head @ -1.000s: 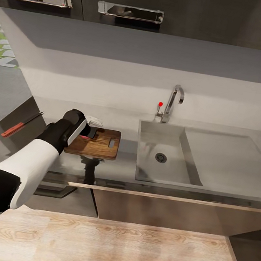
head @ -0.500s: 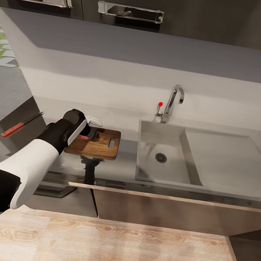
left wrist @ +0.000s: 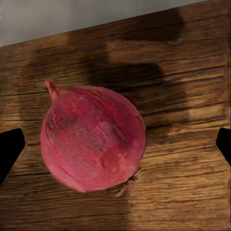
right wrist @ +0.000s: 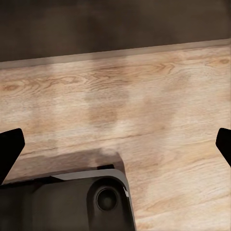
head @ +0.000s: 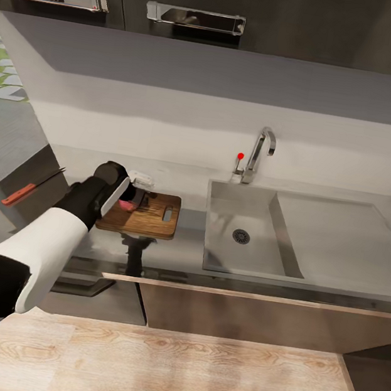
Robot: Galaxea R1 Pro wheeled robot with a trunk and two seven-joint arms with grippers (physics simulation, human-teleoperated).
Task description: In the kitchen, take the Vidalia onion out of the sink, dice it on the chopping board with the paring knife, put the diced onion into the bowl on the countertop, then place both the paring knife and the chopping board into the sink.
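**Onion resting on the board, left fingers spread around it**

The chopping board (head: 143,214) lies flat on the grey tabletop (head: 191,185), just beside the sink (head: 247,229) on its left side, with a strip of bare tabletop between board and basin. The Vidalia onion (left wrist: 92,138) sits on the board's end farthest from the sink; in the left wrist view it shows as a reddish-pink bulb with a short stem tip and a few root hairs, its shadow falling across the wood grain. The left gripper (head: 137,195) hangs over that end of the board, and its dark fingers (left wrist: 9,149) stand wide apart on either side of the onion, clear of its skin. The paring knife (head: 31,186), red handle and dark blade, lies well away from the board, on the slanted grey surface beyond the left arm. The sink basin holds only its round drain (head: 241,236). The right gripper (right wrist: 115,144) points down at the pale wood floor (right wrist: 144,110), its fingers spread apart with nothing between them.
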